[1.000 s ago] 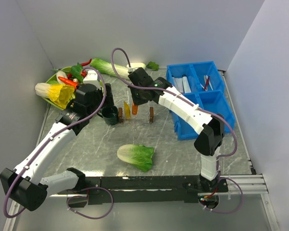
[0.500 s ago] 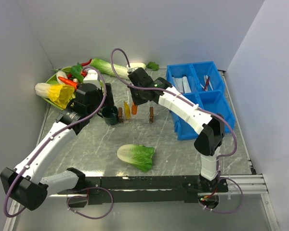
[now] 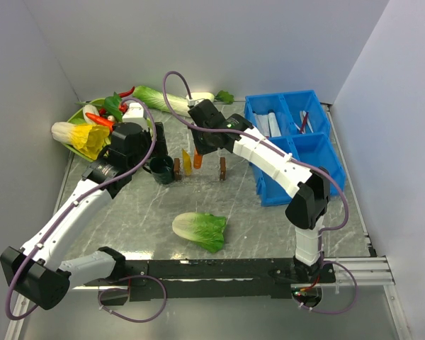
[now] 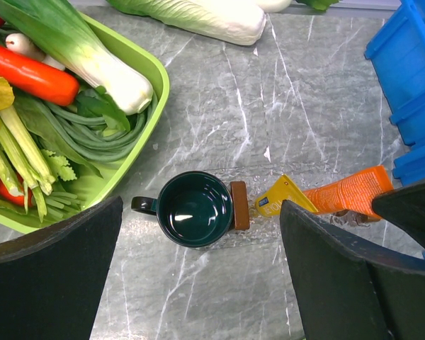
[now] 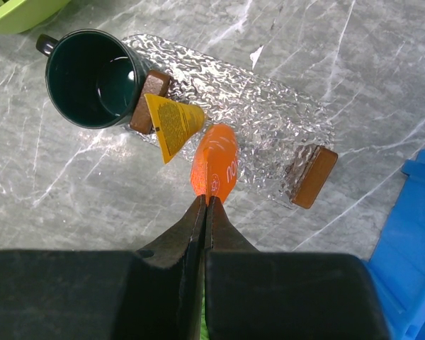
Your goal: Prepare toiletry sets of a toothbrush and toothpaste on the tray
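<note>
- Green plastic: the green tray (image 4: pixel 158 85) is sitting at far left, piled with vegetables; the left wrist view is cutting off its left and top parts.
- The left gripper (image 4: pixel 200 212) is hanging above the mug with its jaws spread wide, gripping nothing; only the fingers' dark inner faces are showing.
- The mug (image 4: pixel 194 209) is standing upright, touching the left brown handle (image 4: pixel 239 205) of the clear tray (image 5: pixel 269 106). Whether it is resting on the tray's edge is hard to tell.
- The yellow tube (image 5: pixel 168 125) is standing upright on the clear tray beside that handle. Its label is carrying fine print and a blue patch, too small to read.
- The orange tube (image 5: pixel 215 167) is tilting over the middle of the clear tray, just beside the yellow one. White letters are running along it, seemingly starting "no"; the rest is curving out of sight.
- The right gripper (image 5: pixel 207 205) is closed tight, its tips pinching the orange tube's flat end, which is mostly hiding between them.
- A cabbage (image 3: pixel 200 231) is lying near the arms' bases, well apart from the clear tray.
- The blue bin (image 3: pixel 308 152) is standing at right, cropped in both wrist views. A thin reddish toothbrush (image 3: pixel 304 122) is lying in its far-right compartment, and pale items beside it are too small to name.
</note>
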